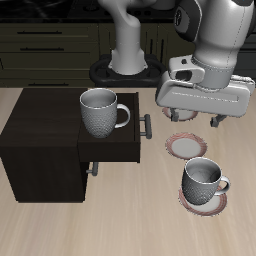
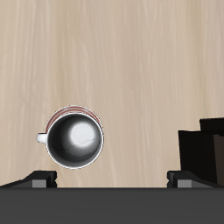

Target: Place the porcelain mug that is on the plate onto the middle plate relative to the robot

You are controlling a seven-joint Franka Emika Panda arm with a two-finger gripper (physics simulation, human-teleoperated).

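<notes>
The porcelain mug (image 1: 204, 179) is grey-white and speckled. It stands upright on the plate (image 1: 190, 203) nearest the table's front edge. The middle plate (image 1: 186, 147) lies bare just behind it. My gripper (image 1: 192, 118) hangs open and empty above the table, farther back than the middle plate and well above the mug. In the wrist view the mug (image 2: 75, 139) shows from above with its handle out to one side. The plate's reddish rim (image 2: 73, 108) peeks out past it. The mug lies off-centre between my two fingertips (image 2: 39, 178).
A dark wooden cabinet (image 1: 40, 140) with a drawer pulled out stands beside the plates and also shows in the wrist view (image 2: 206, 147). A bigger similar mug (image 1: 99, 111) stands in the drawer. A third plate (image 1: 177, 117) is mostly hidden behind my gripper.
</notes>
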